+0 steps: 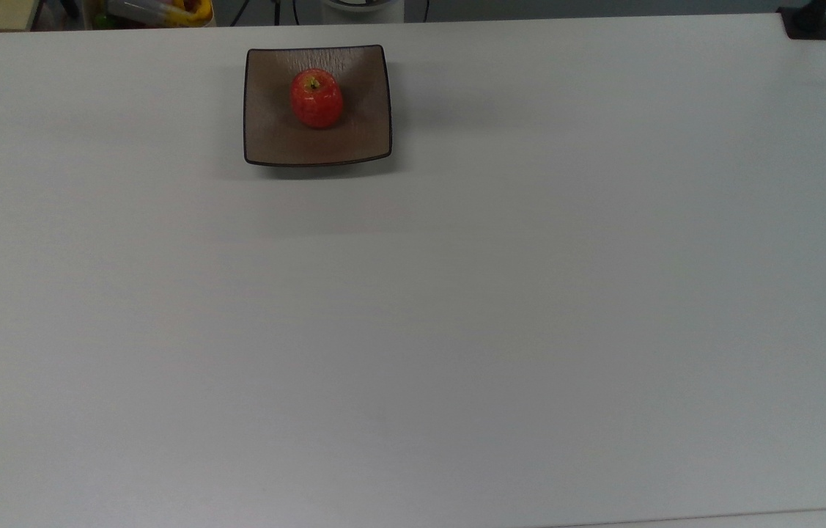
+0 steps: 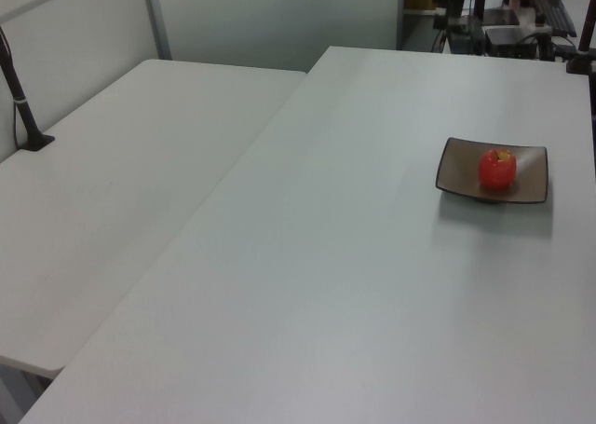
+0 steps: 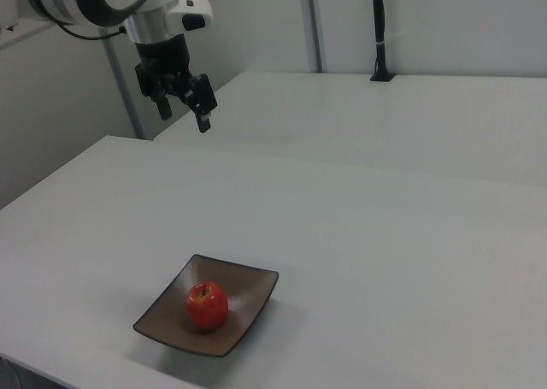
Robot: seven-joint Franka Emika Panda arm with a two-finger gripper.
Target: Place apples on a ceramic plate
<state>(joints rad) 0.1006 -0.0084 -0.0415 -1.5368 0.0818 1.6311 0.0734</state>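
Observation:
A small red apple (image 1: 316, 99) with a yellow-green stem dimple rests upright inside the square brown ceramic plate (image 1: 273, 136), near the plate's middle. The same apple (image 2: 497, 168) on the plate (image 2: 461, 168) lies at the left view's right, and the apple (image 3: 207, 305) on the plate (image 3: 252, 291) sits low in the right view. My gripper (image 3: 184, 113) hangs high above the table at the right view's upper left, well clear of the plate. It is open, and nothing is between its fingers.
The plate lies near the far edge of a long white table (image 1: 456, 293). A second white table (image 2: 112, 191) adjoins it at the left view's left. A black post base (image 1: 807, 22) is clamped at the top view's upper right corner. Clutter (image 1: 156, 11) sits beyond the far edge.

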